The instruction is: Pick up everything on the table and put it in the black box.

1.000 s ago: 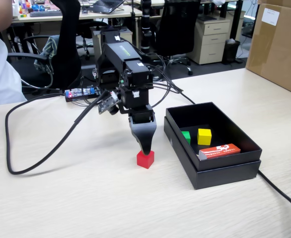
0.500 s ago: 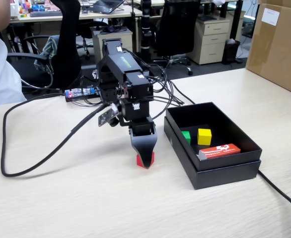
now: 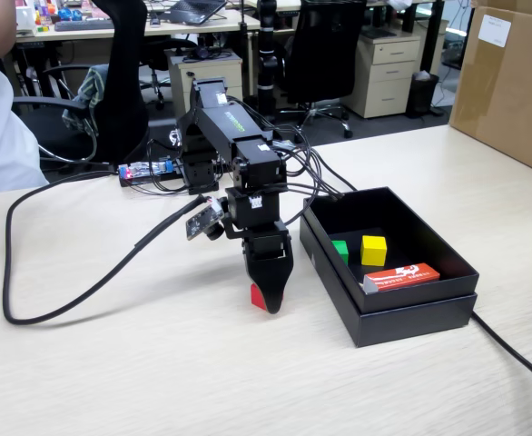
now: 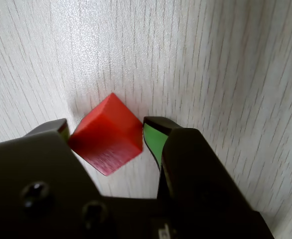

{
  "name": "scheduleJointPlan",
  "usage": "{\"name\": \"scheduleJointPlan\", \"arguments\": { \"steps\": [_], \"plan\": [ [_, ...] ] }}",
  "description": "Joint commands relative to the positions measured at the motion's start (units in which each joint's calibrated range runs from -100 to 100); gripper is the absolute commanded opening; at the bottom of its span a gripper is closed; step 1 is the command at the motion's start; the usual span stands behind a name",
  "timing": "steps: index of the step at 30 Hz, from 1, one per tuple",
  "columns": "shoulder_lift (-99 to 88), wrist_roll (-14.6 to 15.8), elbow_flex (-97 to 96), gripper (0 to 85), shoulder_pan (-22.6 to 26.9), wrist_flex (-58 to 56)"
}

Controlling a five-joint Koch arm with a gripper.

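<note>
Fixed view: pincer point(image 3: 268, 300) has dropped from above the red cube point(image 3: 258, 295) to counter point(image 3: 139, 363) level; cube now mostly hidden behind its tip. Grasp imminent, last cube outside. Black box point(image 3: 402, 313) just right of pincer, holding green cube point(image 3: 339, 250), yellow cube point(image 3: 373, 250), red-orange packet point(image 3: 400, 275). Black cable point(image 3: 75, 291) loops left, clear of path to box; box's near wall needs clearing.

Wrist view: pincer point(image 4: 105, 134) straddles red cube point(image 4: 106, 134) corner-on, both tips at its sides; looks pinched, pressure unconfirmed.

Legible markings: none.
White print on the red-orange packet point(image 3: 401, 275) and the label on the cardboard carton point(image 3: 494, 30) are too small to read.
</note>
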Motion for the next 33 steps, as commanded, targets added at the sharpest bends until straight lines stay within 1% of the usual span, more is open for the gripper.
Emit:
{"name": "scheduleJointPlan", "arguments": {
  "steps": [1,4,6,10,13,17,18,22,26,28,31,33],
  "plan": [
    [-0.90,-0.44,3.42,26.1,0.24,-0.53],
    [-0.90,-0.29,3.42,16.4,0.15,-1.13],
    [-0.90,-0.24,3.33,13.7,0.05,-1.39],
    [-1.82,0.10,2.88,3.2,-0.10,-1.65],
    [-3.65,0.15,2.24,2.4,-0.10,-2.00],
    [-10.54,0.10,1.15,2.3,-0.10,-2.43],
    [-17.88,0.10,0.07,2.3,0.05,-2.43],
    [-29.24,0.05,-2.38,2.3,1.07,-2.43],
    [-39.91,0.15,-3.65,2.3,4.30,-2.43],
    [-44.27,0.59,-3.74,2.4,7.67,-2.43],
    [-44.50,0.98,-2.93,2.4,12.45,-2.43],
    [-37.16,1.86,1.06,2.5,16.07,-2.43]
  ]
}}
